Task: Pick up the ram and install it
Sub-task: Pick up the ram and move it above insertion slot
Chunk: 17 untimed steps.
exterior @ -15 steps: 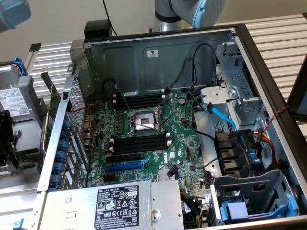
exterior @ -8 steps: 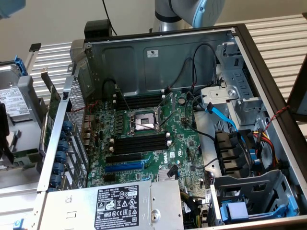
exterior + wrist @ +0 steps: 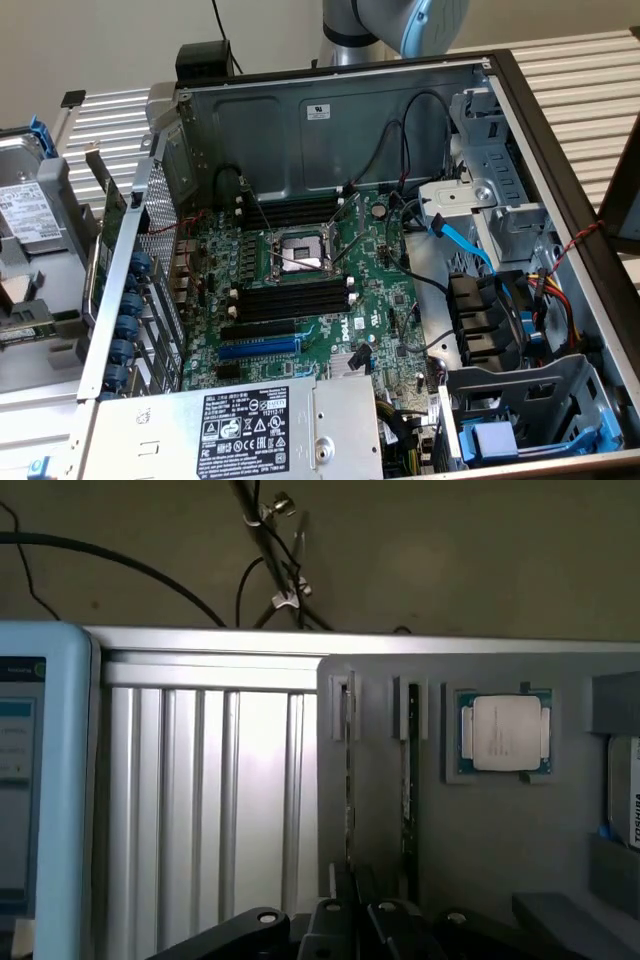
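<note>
So your tabletop is that ribbed aluminium stuff, with a plain beige wall behind it and a few loose cables hanging in front of the wall. In the exterior view you've got the open computer case sitting on it, motherboard facing up, and the arm poking in from behind the case's far wall.

From the wrist view you're looking along a grey holder lying on the tabletop. At one side of it there's a pale blue-framed screen, and a processor chip sits in a recess of the holder.

Your pincer is closed up, tips together. The ram stands on its edge in a slot of that holder, right in line with the pincer. Its near end runs straight down to the tips, so they're touching or as good as. Honestly you can't tell from here whether the tips are actually pinching it. A second thin stick stands in the next slot, just beside it.
</note>
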Available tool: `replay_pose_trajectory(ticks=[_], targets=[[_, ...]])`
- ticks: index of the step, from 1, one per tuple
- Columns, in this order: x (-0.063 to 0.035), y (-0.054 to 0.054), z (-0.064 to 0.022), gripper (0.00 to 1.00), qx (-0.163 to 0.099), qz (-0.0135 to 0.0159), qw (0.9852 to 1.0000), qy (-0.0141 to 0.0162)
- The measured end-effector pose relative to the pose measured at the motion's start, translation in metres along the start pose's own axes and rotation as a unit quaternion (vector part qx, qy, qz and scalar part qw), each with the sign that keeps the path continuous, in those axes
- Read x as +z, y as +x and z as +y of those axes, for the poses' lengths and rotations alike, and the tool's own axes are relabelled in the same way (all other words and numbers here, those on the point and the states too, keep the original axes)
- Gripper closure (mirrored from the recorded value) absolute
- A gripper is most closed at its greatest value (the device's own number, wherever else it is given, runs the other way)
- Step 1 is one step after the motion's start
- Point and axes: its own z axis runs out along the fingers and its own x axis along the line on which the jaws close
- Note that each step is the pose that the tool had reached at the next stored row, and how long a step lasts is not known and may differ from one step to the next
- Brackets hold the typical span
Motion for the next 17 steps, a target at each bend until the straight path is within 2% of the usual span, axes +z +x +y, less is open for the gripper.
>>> replay_pose_trajectory(ticks=[4, 9, 17], targets=[[-0.0181, 0.000, -0.0010, 0.88, 0.000, 0.0000, 1.0000, 0.0001], [-0.0407, 0.001, -0.0080, 0.88, 0.000, 0.0000, 1.0000, 0.0000], [-0.0769, 0.002, -0.0307, 0.88, 0.000, 0.0001, 1.0000, 0.0000]])
